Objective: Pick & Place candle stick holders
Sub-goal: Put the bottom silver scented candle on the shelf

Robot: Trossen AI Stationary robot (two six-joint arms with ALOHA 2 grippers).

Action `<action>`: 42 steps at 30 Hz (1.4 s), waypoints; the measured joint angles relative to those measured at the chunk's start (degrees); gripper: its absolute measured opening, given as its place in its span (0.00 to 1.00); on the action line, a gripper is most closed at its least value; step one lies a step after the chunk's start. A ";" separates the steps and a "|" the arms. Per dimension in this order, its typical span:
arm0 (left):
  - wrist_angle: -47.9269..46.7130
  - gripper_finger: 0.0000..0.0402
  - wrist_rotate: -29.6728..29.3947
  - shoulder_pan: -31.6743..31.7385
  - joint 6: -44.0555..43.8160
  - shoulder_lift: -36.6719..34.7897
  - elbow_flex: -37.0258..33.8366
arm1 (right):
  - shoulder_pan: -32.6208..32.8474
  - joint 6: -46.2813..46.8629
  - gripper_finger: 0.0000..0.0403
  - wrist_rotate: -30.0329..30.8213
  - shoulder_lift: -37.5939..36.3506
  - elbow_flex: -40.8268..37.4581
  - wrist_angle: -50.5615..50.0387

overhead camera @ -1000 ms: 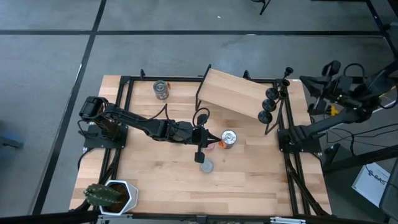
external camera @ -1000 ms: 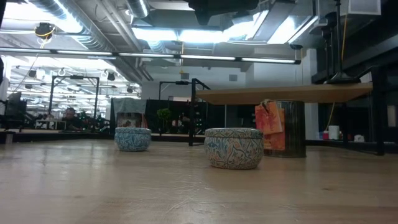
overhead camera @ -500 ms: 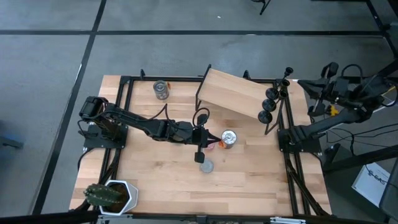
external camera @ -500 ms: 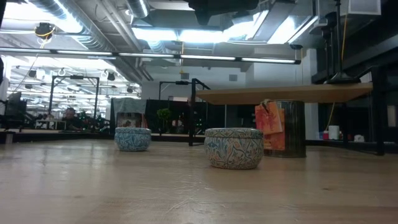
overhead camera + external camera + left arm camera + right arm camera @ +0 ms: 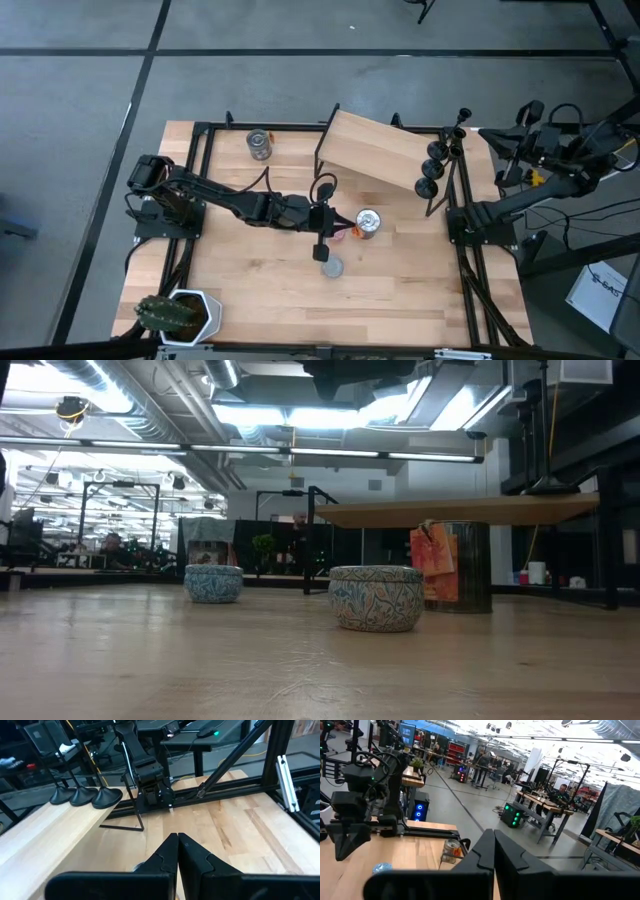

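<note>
From table height much is hidden: the raised wooden board (image 5: 470, 512) shows only as a thin edge, and only parts of an arm and the holders can be made out there. The dark can (image 5: 462, 566) with an orange label stands partly behind a patterned round tin (image 5: 376, 598); a second patterned tin (image 5: 213, 583) sits farther left.

The three black candle stick holders (image 5: 436, 165) stand in a row on the right end of the tilted board, close together, stems upright. From the left wrist camera their round bases (image 5: 86, 796) show, but the stems are cut off at the top.

The left gripper (image 5: 320, 236) hangs over the middle of the table, fingers pressed together on nothing, pointing toward the right side. Just beside it on the right is a shiny can (image 5: 368, 222), with something pink (image 5: 349, 233) between them, half covered by the gripper. A small grey disc (image 5: 331, 268) lies just near of the fingertips.

Another can (image 5: 259, 144) stands at the far left edge. A white pot (image 5: 201, 312) at the near left corner holds a green plant (image 5: 165, 314).

The right gripper (image 5: 493, 851) is parked off the table's right side, fingers together and empty.
</note>
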 joint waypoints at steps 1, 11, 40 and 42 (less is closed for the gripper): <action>0.00 0.01 -0.01 0.02 0.74 0.00 0.00 | 0.00 0.00 0.01 0.00 0.00 0.00 0.02; -0.85 0.01 -0.04 0.02 2.41 0.00 0.00 | 0.00 0.00 0.01 0.00 -0.02 0.00 0.02; -0.94 0.00 -0.02 0.02 2.43 0.00 0.00 | 0.02 -0.02 0.01 0.04 0.00 -0.02 0.05; -0.94 0.01 -0.02 0.02 2.44 0.00 0.00 | 0.02 -0.02 0.01 0.04 -0.02 -0.02 0.07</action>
